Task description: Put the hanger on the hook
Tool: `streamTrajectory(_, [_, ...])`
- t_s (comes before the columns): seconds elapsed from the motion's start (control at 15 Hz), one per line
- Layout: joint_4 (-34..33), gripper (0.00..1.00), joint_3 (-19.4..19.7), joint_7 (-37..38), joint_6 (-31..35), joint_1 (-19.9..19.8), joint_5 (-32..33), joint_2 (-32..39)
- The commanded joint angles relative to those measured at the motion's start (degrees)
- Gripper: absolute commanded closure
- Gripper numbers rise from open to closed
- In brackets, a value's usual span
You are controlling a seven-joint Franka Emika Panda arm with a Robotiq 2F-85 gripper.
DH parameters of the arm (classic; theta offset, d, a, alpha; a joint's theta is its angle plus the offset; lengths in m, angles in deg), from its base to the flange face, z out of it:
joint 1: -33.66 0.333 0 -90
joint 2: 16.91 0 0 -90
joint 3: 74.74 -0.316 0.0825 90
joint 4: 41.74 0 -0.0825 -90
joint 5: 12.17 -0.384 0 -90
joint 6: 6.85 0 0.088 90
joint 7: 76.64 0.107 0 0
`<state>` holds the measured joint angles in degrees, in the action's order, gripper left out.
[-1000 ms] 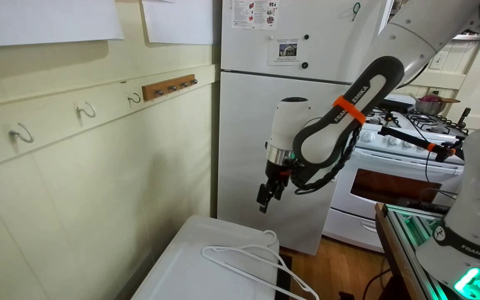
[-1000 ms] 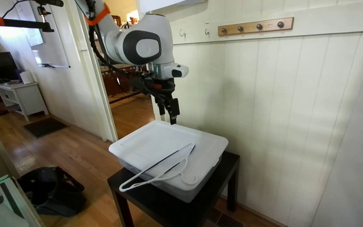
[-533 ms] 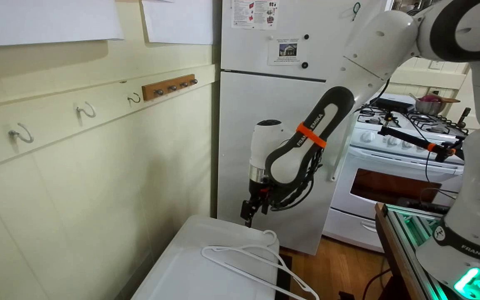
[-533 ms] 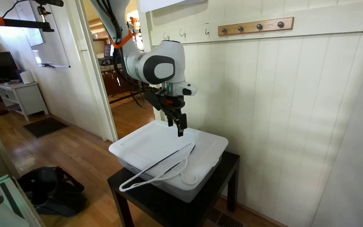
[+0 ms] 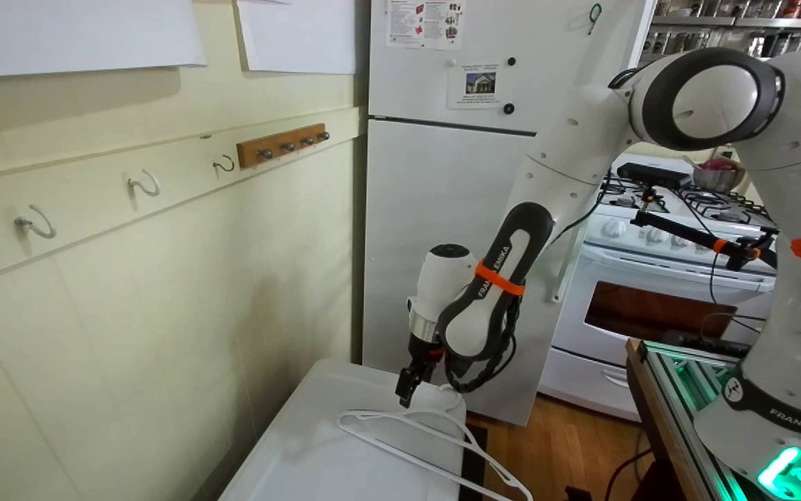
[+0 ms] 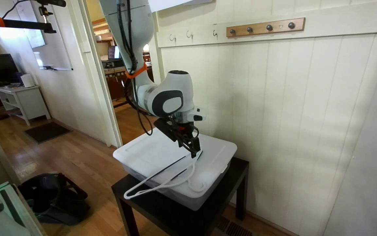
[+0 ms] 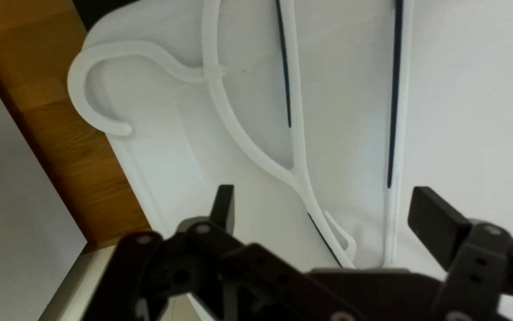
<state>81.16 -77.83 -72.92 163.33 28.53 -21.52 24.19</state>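
The thin white hanger (image 5: 407,457) lies flat on the white box lid, and part of it hangs over the edge in an exterior view (image 6: 167,185). In the wrist view the hanger (image 7: 301,174) has its curved top at upper left and one end between my fingers. My gripper (image 5: 407,393) is low over the lid near that end, slightly tilted, also in an exterior view (image 6: 192,152). In the wrist view its fingers (image 7: 323,209) are wide apart and hold nothing. Three small curved hooks, one of them the hook (image 5: 146,184), are on the cream wall rail, also in an exterior view (image 6: 189,34).
The white box (image 6: 175,196) stands on a black table (image 6: 162,216) against the wall. A brown wooden strip (image 5: 282,145) with knobs is on the rail beside the hooks. A white fridge (image 5: 470,181) and stove (image 5: 664,299) stand close by. A black bag (image 6: 54,200) is on the floor.
My gripper has come down from well above the box, to just above the end of the hanger, and has tilted a little. The hanger has not visibly moved.
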Motion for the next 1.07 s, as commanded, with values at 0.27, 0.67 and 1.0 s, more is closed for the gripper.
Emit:
streamTrajectory(0.27, [-2.01,0.0,0.15,-0.05,0.64,-0.28,0.24,2.16])
streamTrajectory(0.67, [-6.89,0.0,-0.53,-2.37,1.14,-0.59,1.81,7.6])
streamTrajectory(1.0, [-12.41,0.0,1.57,-5.32,2.18,2.13,6.1,12.9])
